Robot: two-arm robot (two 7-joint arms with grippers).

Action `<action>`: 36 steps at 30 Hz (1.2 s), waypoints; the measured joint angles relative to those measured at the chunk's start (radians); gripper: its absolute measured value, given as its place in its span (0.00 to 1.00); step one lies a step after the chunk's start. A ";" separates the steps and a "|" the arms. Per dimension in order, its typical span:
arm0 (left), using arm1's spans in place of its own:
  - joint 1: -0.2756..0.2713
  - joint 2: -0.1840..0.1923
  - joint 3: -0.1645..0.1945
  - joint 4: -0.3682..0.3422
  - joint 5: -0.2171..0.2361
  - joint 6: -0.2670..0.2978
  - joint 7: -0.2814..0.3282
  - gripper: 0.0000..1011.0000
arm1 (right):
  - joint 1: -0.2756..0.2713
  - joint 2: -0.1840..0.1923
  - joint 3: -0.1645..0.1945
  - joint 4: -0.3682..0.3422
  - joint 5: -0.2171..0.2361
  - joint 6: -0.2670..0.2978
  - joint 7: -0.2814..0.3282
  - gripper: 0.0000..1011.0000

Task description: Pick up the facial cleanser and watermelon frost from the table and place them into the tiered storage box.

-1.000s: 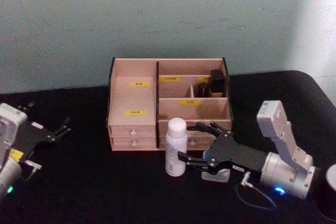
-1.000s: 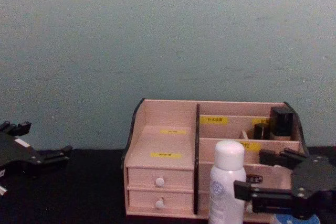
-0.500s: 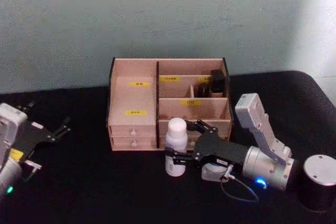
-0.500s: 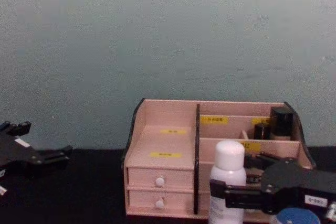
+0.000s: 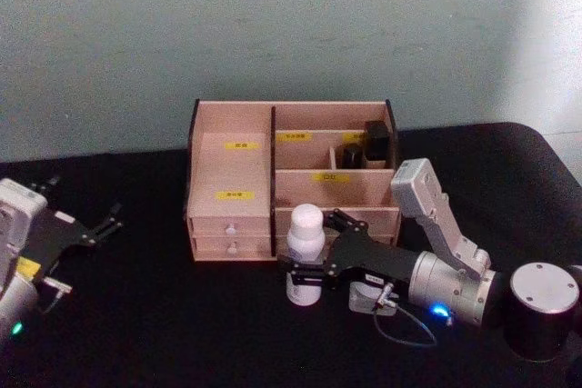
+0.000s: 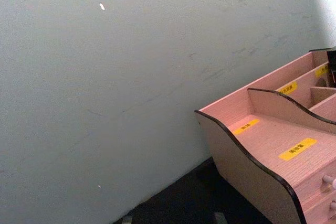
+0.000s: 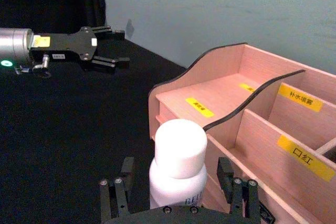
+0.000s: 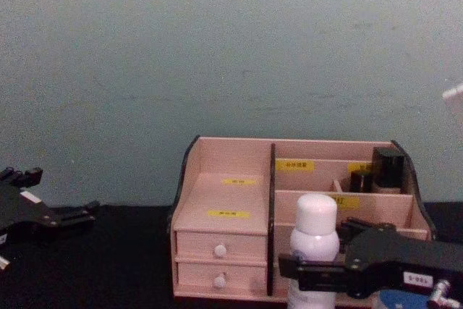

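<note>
The facial cleanser (image 5: 305,241), a white bottle with a rounded cap, stands upright on the black table just in front of the tiered storage box (image 5: 232,156). My right gripper (image 5: 305,272) reaches in from the right, open, one black finger on each side of the bottle. In the right wrist view a gap shows between the fingers (image 7: 118,195) and the bottle (image 7: 178,166). A small pale grey pack (image 5: 368,297), the watermelon frost as far as I can tell, lies under the right wrist. My left gripper (image 5: 107,222) rests open at the far left.
Small black containers (image 5: 376,141) stand in the box's upper right compartments. Its white-knobbed drawers (image 8: 219,250) face me. The green wall rises close behind the box (image 6: 262,140). Bare black table lies between the left gripper (image 7: 105,45) and the box.
The right arm has slid left, bringing its open fingers from beside the bottle to either side of it. The bottle and the left arm have stayed put.
</note>
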 joint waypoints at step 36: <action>0.000 0.000 0.000 0.000 0.000 0.000 0.000 0.99 | 0.006 -0.002 -0.007 0.009 -0.009 0.027 -0.004 0.85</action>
